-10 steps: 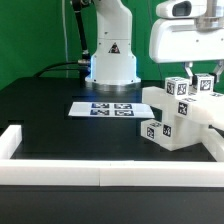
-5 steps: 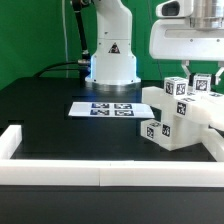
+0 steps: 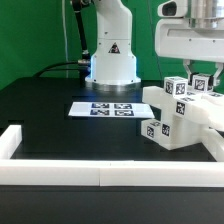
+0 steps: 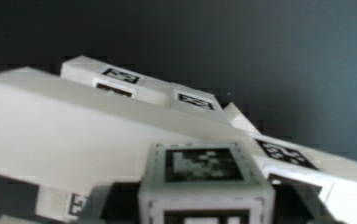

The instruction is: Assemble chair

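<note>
a: black tabletop (image 3: 60,125), green backdrop, white border rails (image 3: 100,172) along the front edge and the marker board (image 3: 103,109) flat mid-table. where was the chair?

b: chair assembly (image 3: 180,118) sat at the exterior view's right, near the rail corner, a blocky white stack with tagged blocks on top. gripper (image 3: 203,80) was right over it, low on the top tagged piece (image 3: 202,85).

a: jaws?

b: pressed close, looked pinched on that small top piece, though the fingertips were mostly hidden behind the blocks. wrist view showed a tagged block (image 4: 203,168) just under the camera and a long white slab (image 4: 86,120) with two more tags running away from it.

a: so what step?

b: i'd guess seating or turning that upright piece into the chair body. can't tell if it was fully home.

a: tips for doing it well?

b: keep the piece square to its slot, push straight along its axis, no sideways drag, since the body sat loose on the table and could slide or tip. hold the grip firm until it's seated.
</note>
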Robot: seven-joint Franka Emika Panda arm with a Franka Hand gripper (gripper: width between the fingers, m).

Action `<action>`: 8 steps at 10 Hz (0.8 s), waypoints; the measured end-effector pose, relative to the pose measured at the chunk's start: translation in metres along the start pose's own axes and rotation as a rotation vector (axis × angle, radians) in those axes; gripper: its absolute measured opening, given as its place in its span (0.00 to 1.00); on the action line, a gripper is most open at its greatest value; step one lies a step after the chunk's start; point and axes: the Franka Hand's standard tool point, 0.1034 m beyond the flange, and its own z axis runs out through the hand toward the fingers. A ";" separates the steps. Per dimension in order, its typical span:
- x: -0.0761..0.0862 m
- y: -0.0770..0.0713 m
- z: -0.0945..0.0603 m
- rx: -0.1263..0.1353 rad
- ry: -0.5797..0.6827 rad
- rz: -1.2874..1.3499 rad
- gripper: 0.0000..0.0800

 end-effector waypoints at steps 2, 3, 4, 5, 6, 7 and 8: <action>0.000 0.000 0.000 0.000 0.000 -0.023 0.45; 0.000 0.000 0.000 0.000 0.000 -0.054 0.68; -0.001 0.000 0.000 -0.004 -0.002 -0.066 0.68; -0.001 0.000 0.000 -0.007 0.000 -0.154 0.78; -0.001 0.000 0.000 -0.009 0.002 -0.309 0.80; -0.001 0.000 0.000 -0.009 0.002 -0.359 0.80; -0.001 0.000 0.000 -0.013 0.004 -0.479 0.81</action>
